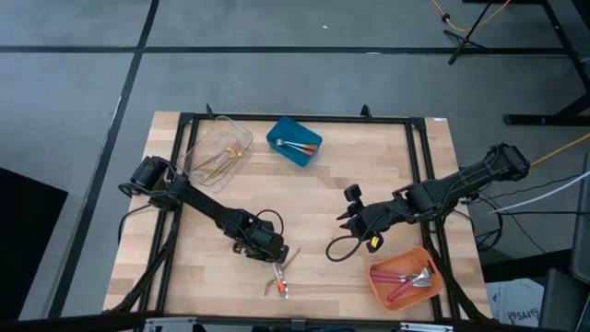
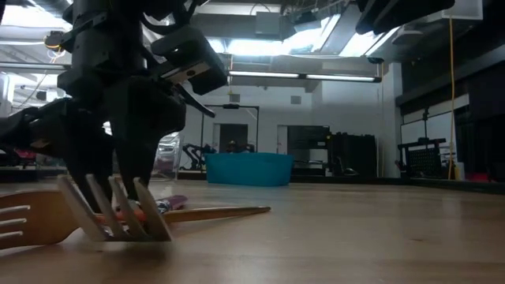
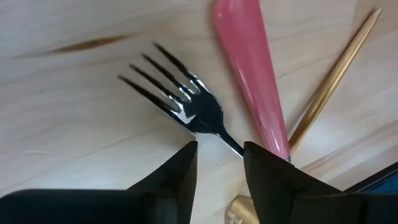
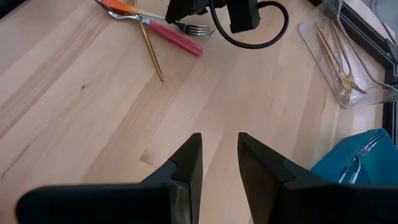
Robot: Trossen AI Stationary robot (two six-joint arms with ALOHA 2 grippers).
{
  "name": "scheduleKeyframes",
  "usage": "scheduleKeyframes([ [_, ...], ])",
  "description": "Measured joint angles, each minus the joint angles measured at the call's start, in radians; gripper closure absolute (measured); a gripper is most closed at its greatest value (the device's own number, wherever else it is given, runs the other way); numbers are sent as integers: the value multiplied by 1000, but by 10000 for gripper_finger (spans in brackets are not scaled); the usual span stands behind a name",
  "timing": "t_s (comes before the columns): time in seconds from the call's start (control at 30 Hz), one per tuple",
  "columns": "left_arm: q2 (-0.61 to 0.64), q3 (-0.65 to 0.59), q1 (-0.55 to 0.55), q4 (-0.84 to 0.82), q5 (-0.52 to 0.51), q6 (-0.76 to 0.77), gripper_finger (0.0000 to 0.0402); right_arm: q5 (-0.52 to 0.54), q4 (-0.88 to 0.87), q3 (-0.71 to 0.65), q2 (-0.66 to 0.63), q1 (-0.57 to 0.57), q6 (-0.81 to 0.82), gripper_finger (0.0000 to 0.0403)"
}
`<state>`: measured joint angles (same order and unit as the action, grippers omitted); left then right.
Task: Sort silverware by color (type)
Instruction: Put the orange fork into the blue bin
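The left claw [image 3: 219, 163] sits low over a small heap of silverware near the front edge of the counter [image 1: 323, 194], its fingers slightly apart on either side of the thin neck of a silver-headed fork [image 3: 186, 102]; whether they actually pinch it cannot be told, and the fork's handle is hidden beneath the claw. Beside that fork lie a pink handle [image 3: 252, 81] and a slim gold handle [image 3: 336, 74], the pink one cut off by the frame. From the right wrist view the heap shows three pieces: an orange-handled one [image 4: 121, 7], the pink-handled one and the gold stick.

The right claw [image 4: 219, 163] hangs above bare wood mid-counter, fingers apart and empty.

The clear bin [image 1: 219, 148] holds gold pieces, count unclear. The blue bin [image 1: 294, 141] holds about two orange-handled pieces. The orange bin [image 1: 406, 277] holds roughly three red-handled ones.
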<state>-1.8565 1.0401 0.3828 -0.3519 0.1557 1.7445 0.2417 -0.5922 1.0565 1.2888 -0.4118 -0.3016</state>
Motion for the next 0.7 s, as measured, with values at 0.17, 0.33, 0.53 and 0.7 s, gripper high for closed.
scheduleKeyframes([
  [0.17,0,0,1,-5,21,1,278,0,0,0,0,0,0,313],
  [0.33,0,-2,1,14,26,30,278,0,0,0,0,0,0,313],
  [0.53,-2,-3,-8,28,70,46,278,0,0,0,0,0,0,313],
  [0.7,3,-3,-19,29,98,60,278,0,0,0,0,0,0,314],
])
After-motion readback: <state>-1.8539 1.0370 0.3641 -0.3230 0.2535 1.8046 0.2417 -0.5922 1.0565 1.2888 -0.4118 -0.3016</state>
